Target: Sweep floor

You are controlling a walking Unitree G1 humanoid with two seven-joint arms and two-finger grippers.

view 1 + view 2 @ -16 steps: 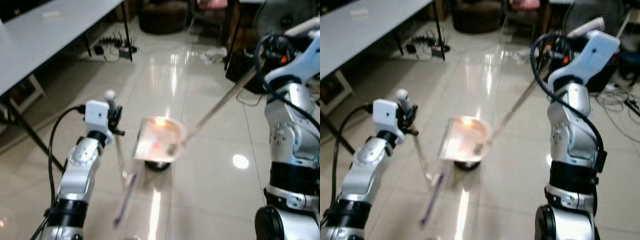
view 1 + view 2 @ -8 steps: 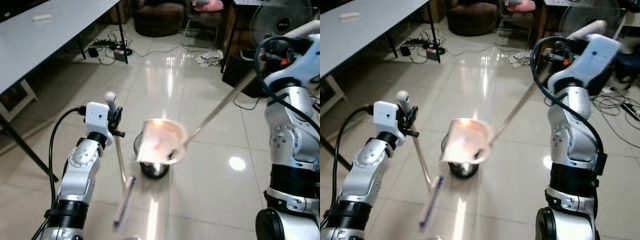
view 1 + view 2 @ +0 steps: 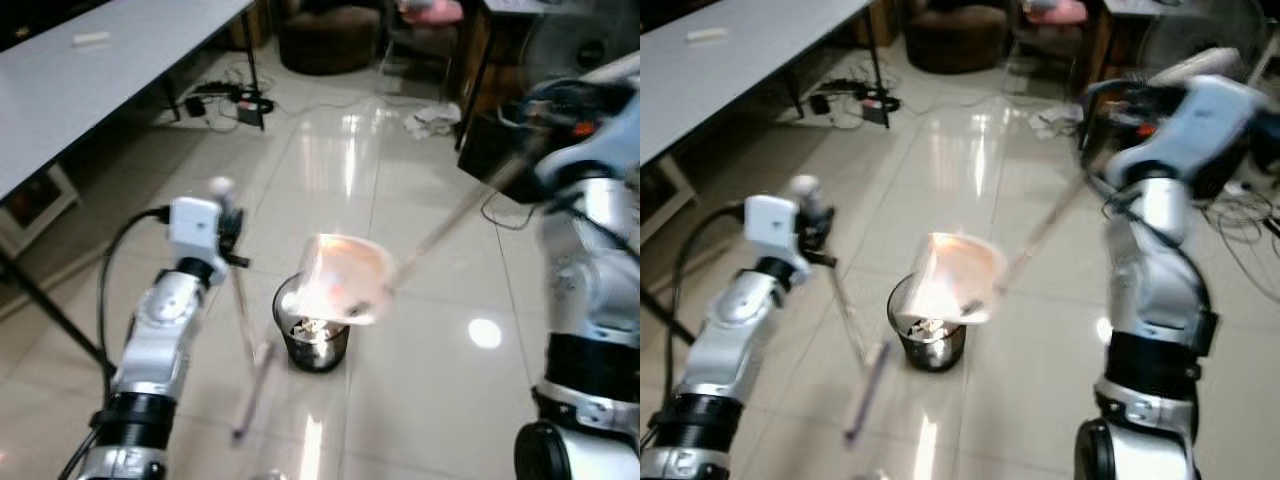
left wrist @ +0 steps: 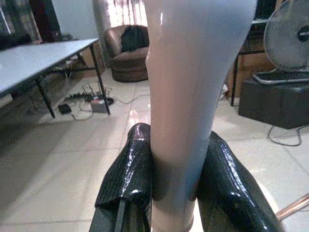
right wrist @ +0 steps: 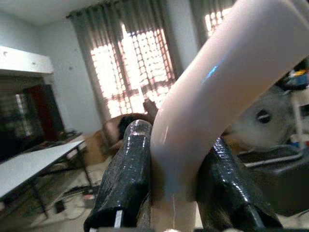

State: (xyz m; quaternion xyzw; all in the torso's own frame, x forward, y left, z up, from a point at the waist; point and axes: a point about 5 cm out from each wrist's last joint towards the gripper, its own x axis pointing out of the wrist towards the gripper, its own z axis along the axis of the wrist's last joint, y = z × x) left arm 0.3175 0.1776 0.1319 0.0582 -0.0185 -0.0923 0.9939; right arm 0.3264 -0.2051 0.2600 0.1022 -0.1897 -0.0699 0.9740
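The right end effector [image 5: 171, 193] is clamped on the pale handle of the dustpan [image 3: 345, 278], its two black fingers [image 5: 126, 174] pressed to either side of the grip; the long thin shaft runs down and away from it to the pan, which hangs tilted just above the bin [image 3: 315, 335] on the glossy tiled floor [image 3: 420, 380], with pale scraps lying inside the bin; the left end effector [image 4: 174, 193] is likewise closed on the broom [image 3: 243, 330] by its pale handle, the shaft dropping below it toward the floor just beside the bin, the head too blurred to make out. Both tools look light and stiff, thin rods with smooth plastic grips; the smooth surface may be slippery, so a firm pinch across the thick part of the grip, as each is held, seems the right place. The pan sits far out from the right end effector at the end of its shaft, so it will likely swing and twist about the grip with any quick move; slow tipping would probably keep the load falling into the bin rather than beside it. A counter [image 3: 90, 70] stands well off beyond the left end effector.
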